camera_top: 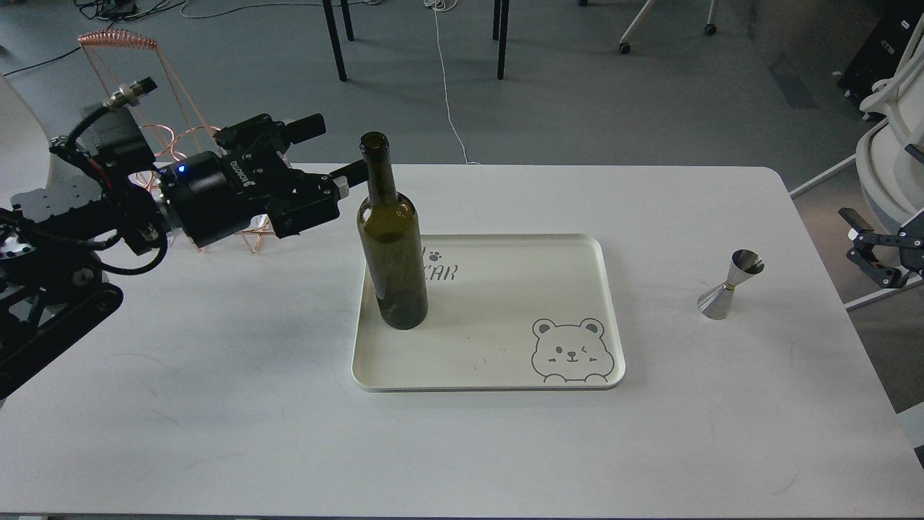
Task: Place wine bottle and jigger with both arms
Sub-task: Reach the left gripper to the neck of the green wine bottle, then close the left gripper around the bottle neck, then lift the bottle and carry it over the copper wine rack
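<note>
head view: white table on grey floor, cable trailing, chair legs behind. cream tray with bear drawing, lettering partly hidden, "car" readable. wine bottle upright on tray's left side. left hand fingers spread, empty, just beside bottle neck. jigger upright on table, right of tray. right hand at edge, grip unclear.

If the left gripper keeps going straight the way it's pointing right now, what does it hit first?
Most likely the wine bottle. The left gripper points rightward with one finger reaching toward the bottle's neck, so the neck comes first. Depth is unclear from this view, so it may pass just behind.
</note>
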